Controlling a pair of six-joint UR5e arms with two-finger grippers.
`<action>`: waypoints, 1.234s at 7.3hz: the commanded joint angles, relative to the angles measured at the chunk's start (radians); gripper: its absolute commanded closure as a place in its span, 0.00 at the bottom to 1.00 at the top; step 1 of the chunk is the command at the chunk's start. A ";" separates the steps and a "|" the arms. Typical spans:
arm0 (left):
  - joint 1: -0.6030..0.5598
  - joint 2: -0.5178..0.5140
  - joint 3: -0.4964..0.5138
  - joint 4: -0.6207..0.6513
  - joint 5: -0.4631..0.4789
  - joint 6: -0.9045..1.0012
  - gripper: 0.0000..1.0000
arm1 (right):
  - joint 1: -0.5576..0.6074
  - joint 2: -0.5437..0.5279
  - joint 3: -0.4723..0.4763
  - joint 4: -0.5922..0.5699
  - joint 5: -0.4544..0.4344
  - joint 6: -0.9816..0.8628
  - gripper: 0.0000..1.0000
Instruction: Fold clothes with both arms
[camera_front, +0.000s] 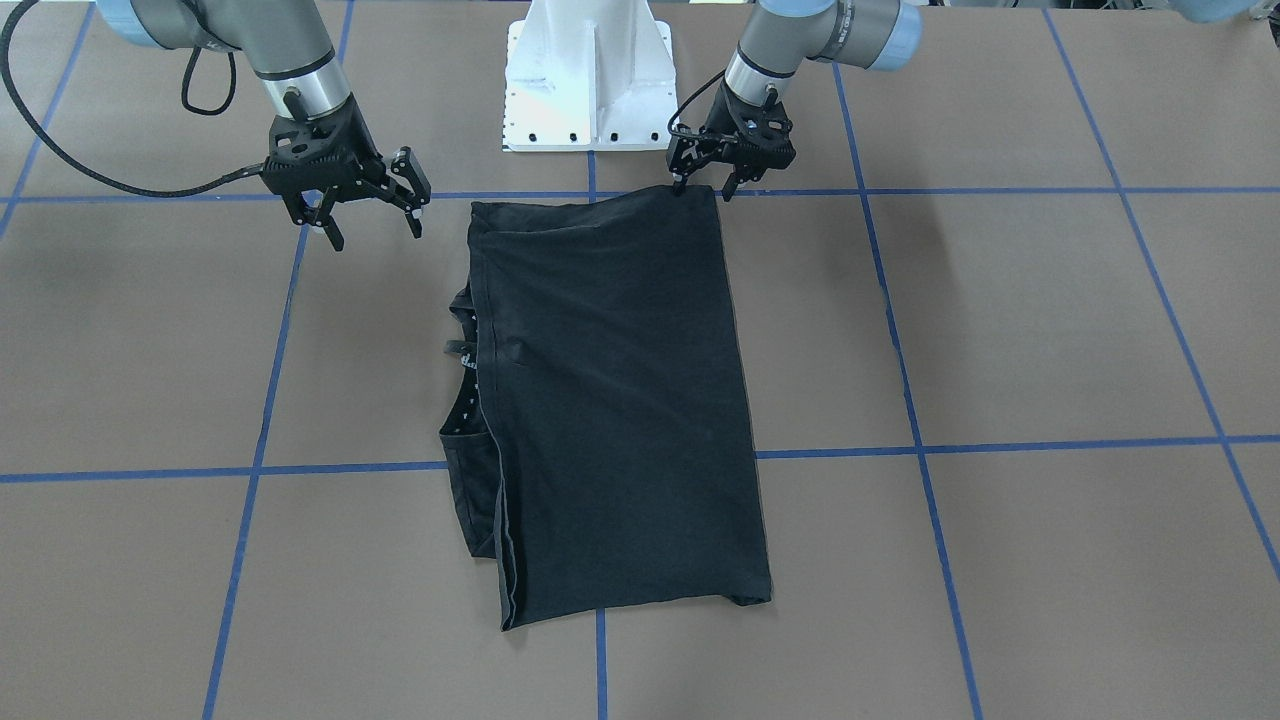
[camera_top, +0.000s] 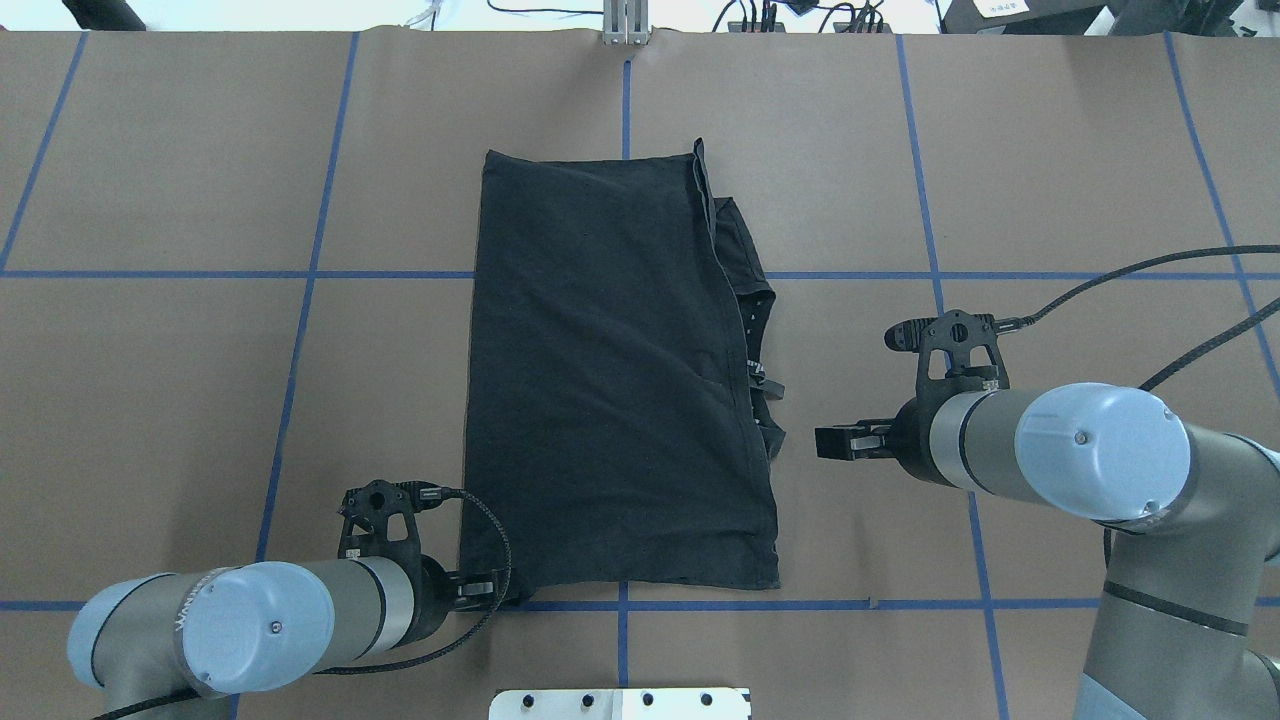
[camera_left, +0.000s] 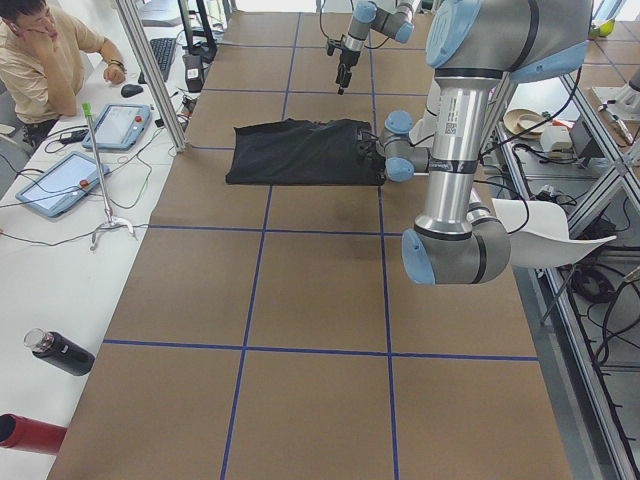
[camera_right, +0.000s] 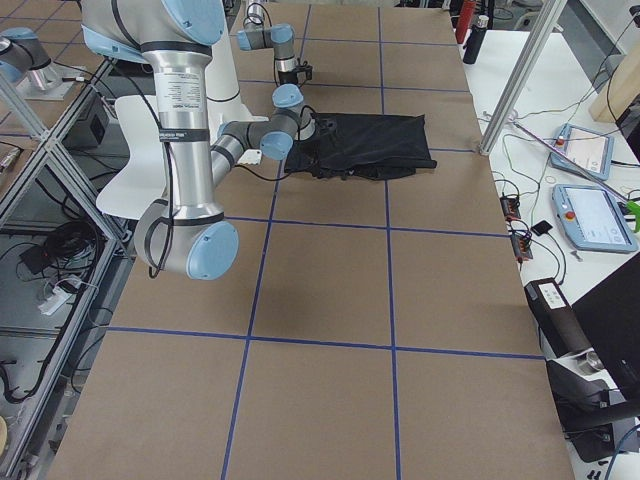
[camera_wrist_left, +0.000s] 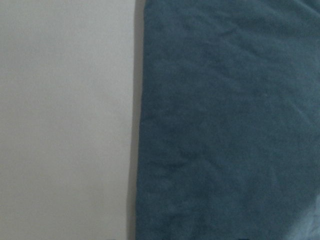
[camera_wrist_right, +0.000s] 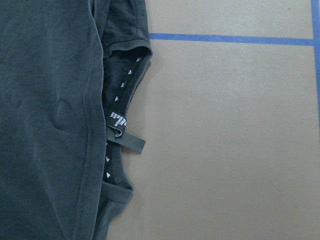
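Note:
The clothes are one black T-shirt (camera_front: 620, 400) (camera_top: 610, 380), folded lengthwise into a long rectangle and lying flat mid-table, print hidden. Its collar and neck tag (camera_wrist_right: 117, 122) poke out along the edge on my right arm's side. My left gripper (camera_front: 704, 190) (camera_top: 488, 590) is low at the shirt's near corner by the base. Its fingers are apart, and one fingertip (camera_front: 680, 186) touches the corner. The left wrist view shows only the shirt (camera_wrist_left: 225, 125) edge and table. My right gripper (camera_front: 372, 228) (camera_top: 835, 442) hangs open above bare table, apart from the collar side.
The white pedestal base (camera_front: 588, 80) stands just behind the shirt's near end. Blue tape lines (camera_front: 270, 400) grid the brown table. A person (camera_left: 40, 50) sits at a side bench with tablets (camera_left: 60, 180) and bottles (camera_left: 60, 352).

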 joint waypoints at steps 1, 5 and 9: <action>0.001 -0.001 0.002 0.000 -0.002 -0.007 0.34 | 0.000 0.002 0.000 0.000 0.003 -0.001 0.00; 0.002 -0.003 0.004 0.000 -0.002 -0.021 0.44 | -0.002 0.001 -0.003 0.000 0.000 -0.001 0.00; 0.002 0.000 0.006 0.000 -0.002 -0.021 0.49 | -0.002 0.001 -0.003 0.000 0.000 -0.001 0.00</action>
